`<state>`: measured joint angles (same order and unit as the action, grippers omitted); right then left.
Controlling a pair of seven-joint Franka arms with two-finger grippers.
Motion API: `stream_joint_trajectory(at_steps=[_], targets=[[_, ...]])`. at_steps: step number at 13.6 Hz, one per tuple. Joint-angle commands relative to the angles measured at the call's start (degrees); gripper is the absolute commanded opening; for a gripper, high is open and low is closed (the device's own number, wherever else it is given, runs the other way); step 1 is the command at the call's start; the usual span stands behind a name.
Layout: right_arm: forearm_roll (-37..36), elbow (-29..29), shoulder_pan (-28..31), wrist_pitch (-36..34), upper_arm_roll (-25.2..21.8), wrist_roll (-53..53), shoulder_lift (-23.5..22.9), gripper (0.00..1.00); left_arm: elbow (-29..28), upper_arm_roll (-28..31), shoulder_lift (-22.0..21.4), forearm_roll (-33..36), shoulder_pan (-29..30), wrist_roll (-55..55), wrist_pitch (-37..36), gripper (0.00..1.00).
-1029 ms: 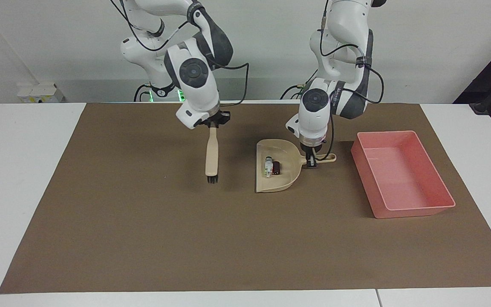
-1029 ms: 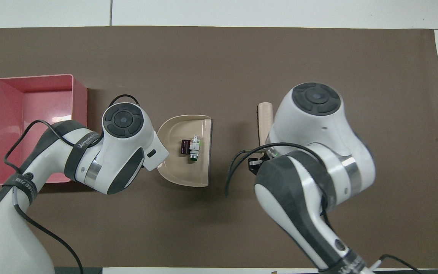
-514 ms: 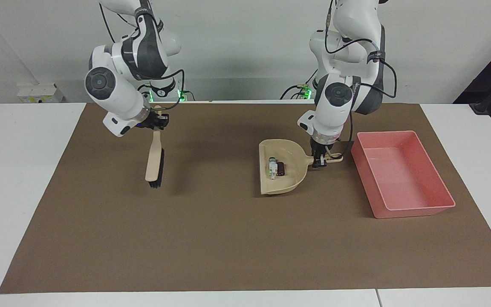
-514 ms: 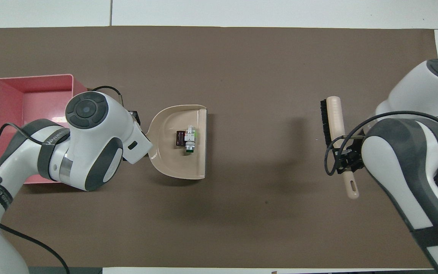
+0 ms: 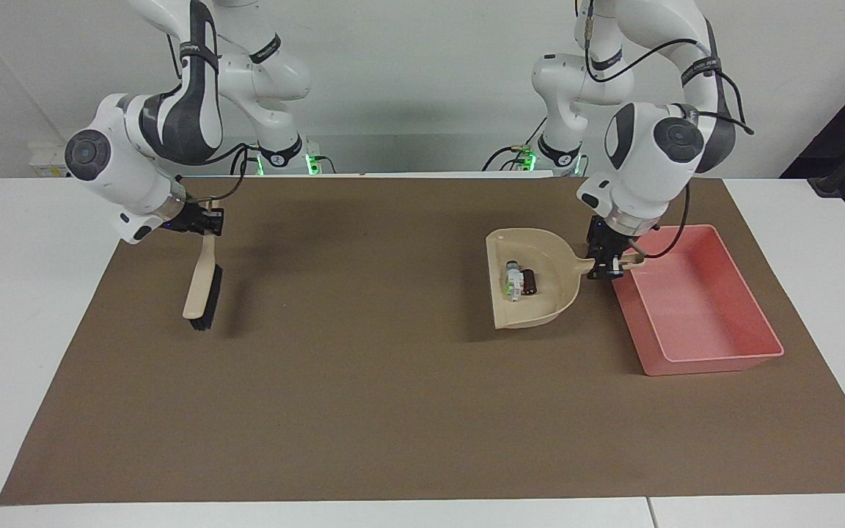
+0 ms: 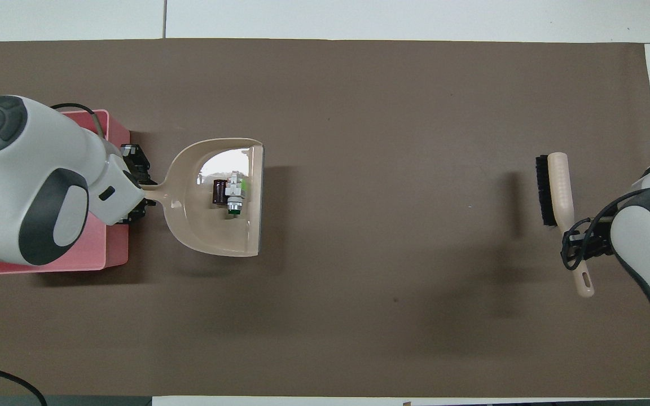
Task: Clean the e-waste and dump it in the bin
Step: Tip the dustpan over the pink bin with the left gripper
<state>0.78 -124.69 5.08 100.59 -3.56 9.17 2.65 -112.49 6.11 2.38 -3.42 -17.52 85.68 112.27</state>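
Left gripper: clamped on the dustpan handle; held up in the air, over the mat just beside the bin's rim. In the overhead view the gripper is seen at the 9 o'clock end of the pan.
Dustpan: beige, raised off the mat, shadow cast on the mat below it; open mouth is turned twd the right arm's end of the table, handle twd the bin.
E-waste: both bits are carried inside the pan, touching each other. White bit w/ a green end lies nearer the pan's mouth; dark bit lies on the handle side. Overhead: white bit at 3 o'clock of the dark bit.
Bin: pink tray, set on the mat at the left arm's end of the table. No contents are seen in it. Overhead: it is mostly covered by the left arm; its right side and part of its inside are shown.
Right gripper: clamped on the handle of the brush, over the mat at the right arm's end of the table. Overhead: gripper is on the handle at approx 5 o'clock of the brush head.
Brush: beige back, black bristles; hung tilted, head pointed away from the robots. No contact w/ the mat.
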Motion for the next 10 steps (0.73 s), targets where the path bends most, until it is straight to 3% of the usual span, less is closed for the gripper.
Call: stream_joint_trajectory(at_steps=[1, 7, 10], targets=[[-1.92, -4.07, 0.73, 2.07, 0.84, 0.41, 2.18, 0.0, 4.02, -0.22, -0.27, -4.05, 4.76, 6.07, -5.12, 0.0], [-4.56, -6.0, 0.37, 3.38, 0.92, -1.52, 1.57, 0.0, 13.41, 0.05, 2.45, -9.76, 20.04, 19.6, -12.33, 0.0], [-4.56, -7.85, 0.81, 6.2, 0.92, -1.97, 2.01, 0.0, 18.52, 0.31, 4.82, -8.98, 27.16, 28.03, -13.83, 0.0]])
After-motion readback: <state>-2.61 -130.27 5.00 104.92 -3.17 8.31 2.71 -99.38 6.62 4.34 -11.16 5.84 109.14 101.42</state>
